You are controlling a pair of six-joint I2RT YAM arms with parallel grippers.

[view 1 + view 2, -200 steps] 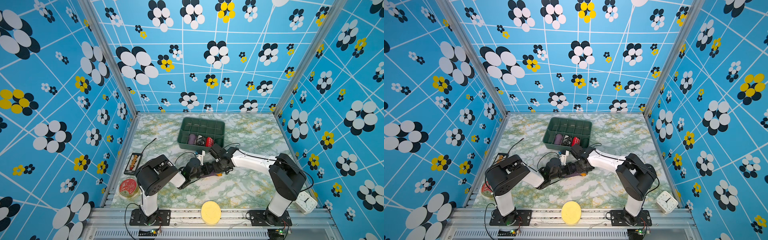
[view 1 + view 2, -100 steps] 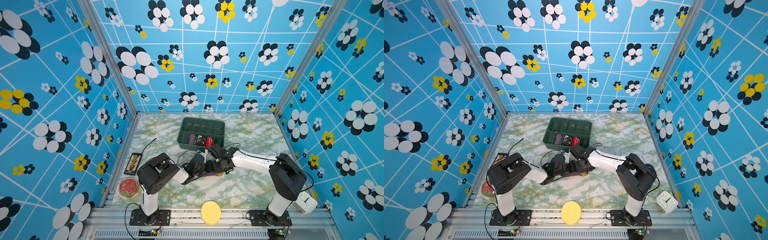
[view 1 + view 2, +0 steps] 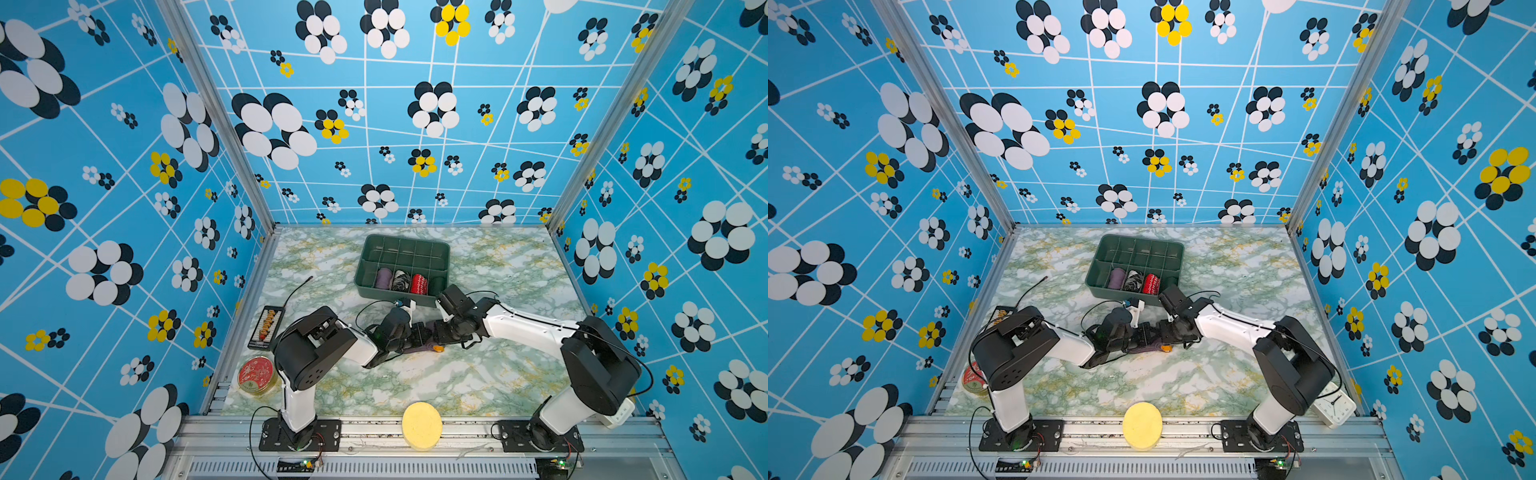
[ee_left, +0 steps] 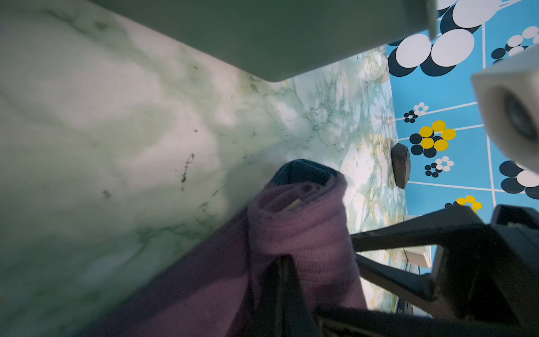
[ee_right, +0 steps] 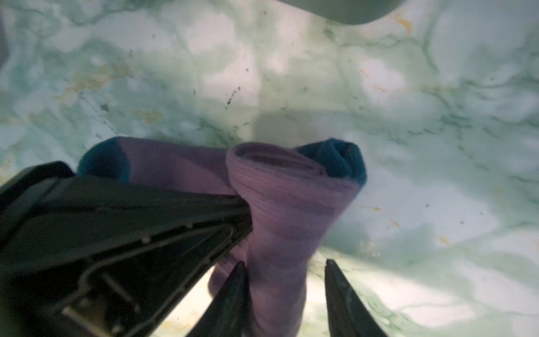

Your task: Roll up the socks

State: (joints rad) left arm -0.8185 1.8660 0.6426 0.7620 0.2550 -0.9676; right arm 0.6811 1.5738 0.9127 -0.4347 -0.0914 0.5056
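Socks [image 3: 417,350] are on the desk [image 3: 478,374], centre, just in front of the bin [image 3: 441,250], between both grippers. They are partly rolled. The wrist views show a tight purple roll with a dark blue patch at its end, and an unrolled length trailing off flat on the desk with a second blue patch. In both top views the orange cuff lies on the desk under the right arm.

Left gripper [image 5: 244,216] is closed, its tip pinched into the fabric where the roll meets the flat part.

Right gripper [image 5: 283,262] has its jaws apart and straddles the roll. One finger is against the knit, the other stands clear of it.

The bin's front row holds purple, black-and-white and red bundles. A yellow disc [image 3: 421,424] sits on the front rail, well apart.
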